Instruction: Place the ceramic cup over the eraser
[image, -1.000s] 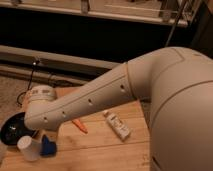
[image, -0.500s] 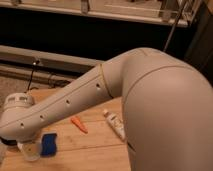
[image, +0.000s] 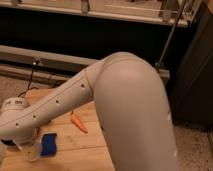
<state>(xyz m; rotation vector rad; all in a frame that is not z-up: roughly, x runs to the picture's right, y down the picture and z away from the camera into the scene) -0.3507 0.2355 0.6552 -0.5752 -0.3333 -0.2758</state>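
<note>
1. Black cable (image: 31, 75): far left, behind the table, running down off the far edge.
2. The wrist (image: 16, 107): white round housing at the arm's left end, over the table's left side.
3. The gripper (image: 10, 146): near-left corner, hanging under the wrist. Mostly hidden by the forearm & cut by the frame edge. Jaws: can't tell if released or clenched.
4. The ceramic cup (image: 31, 151): on the wooden table (image: 80, 152), near left, right below the forearm & just right of the gripper. Looks upright, long axis vert., base on the wood. Top part is covered by the arm, so mouth direction is unclear. Contact w/ the gripper: can't tell.
5. Blue pad (image: 49, 144): flat on the table, just right of the ceramic cup, about touching it.
6. Orange thing (image: 78, 123): small & thin, lying flat, farther back & right of the blue pad, clearly apart from it. Long axis diag., far-left to near-right.
7. The forearm (image: 65, 97): slopes up from the wrist toward the right, w/ a row of small dark dots along its side.
8. The elbow (image: 125, 80): big rounded bend at centre. From it a thick link drops toward the near right, hiding the table's right part.
</note>
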